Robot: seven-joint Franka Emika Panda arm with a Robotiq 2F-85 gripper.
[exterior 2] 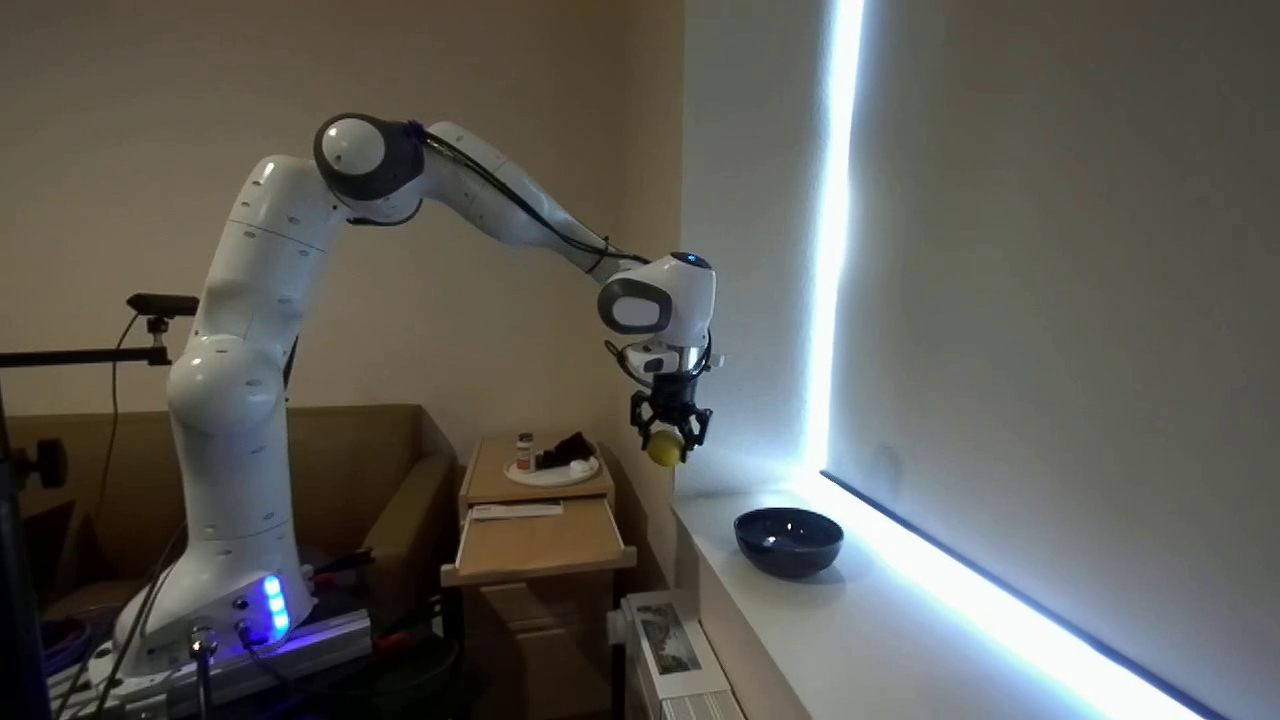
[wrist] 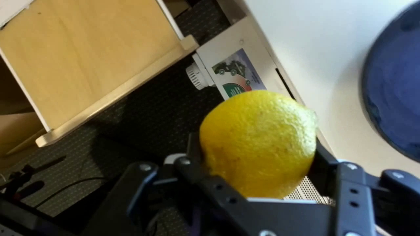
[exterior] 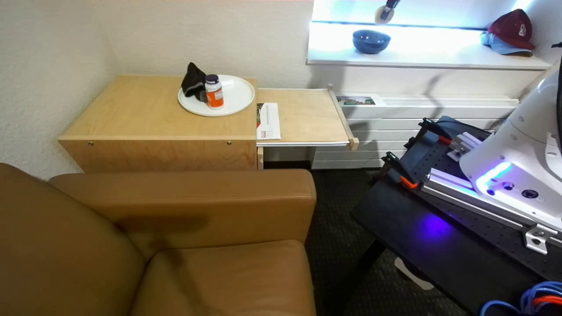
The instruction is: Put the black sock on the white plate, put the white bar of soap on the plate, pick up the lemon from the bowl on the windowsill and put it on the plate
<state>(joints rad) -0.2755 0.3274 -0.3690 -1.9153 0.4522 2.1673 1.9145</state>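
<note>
From near the bright white windowsill (exterior 2: pixel 850 650), carry the oval yellow lemon (wrist: pixel 257 144), clasped midair in the black two-fingered gripper (exterior 2: pixel 668 447), to the round white plate (exterior: pixel 239 97), releasing low to prevent rolling.

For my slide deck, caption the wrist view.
The gripper clasps the lemon, the blue bowl on the windowsill at right, a wooden pull-out shelf at upper left.
</note>
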